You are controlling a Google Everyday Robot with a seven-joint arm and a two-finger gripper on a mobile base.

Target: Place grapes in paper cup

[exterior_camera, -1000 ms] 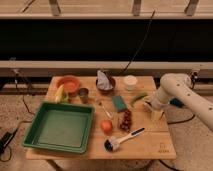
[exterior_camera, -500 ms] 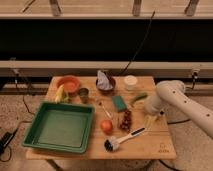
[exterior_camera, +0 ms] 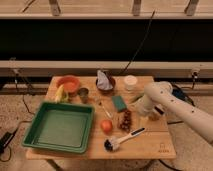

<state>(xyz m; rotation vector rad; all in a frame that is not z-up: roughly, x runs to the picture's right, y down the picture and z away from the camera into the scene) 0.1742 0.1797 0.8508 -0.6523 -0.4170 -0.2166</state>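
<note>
Spanning the view, the wooden surface point(exterior_camera: 150, 145) bears a small corner mark that cannot be read. The green tray point(exterior_camera: 60, 125) lies well left of the pincer point(exterior_camera: 139, 107), which hangs over the surface's right half; whether it is released or clenched cannot be told. The paper cup point(exterior_camera: 130, 82) stands near behind it, and the grapes point(exterior_camera: 125, 120) lie near, in front and to its left.

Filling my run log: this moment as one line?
hand: just right of grapes, above table | grapes: on table, not in paper cup | paper cup: upright, far edge
</note>
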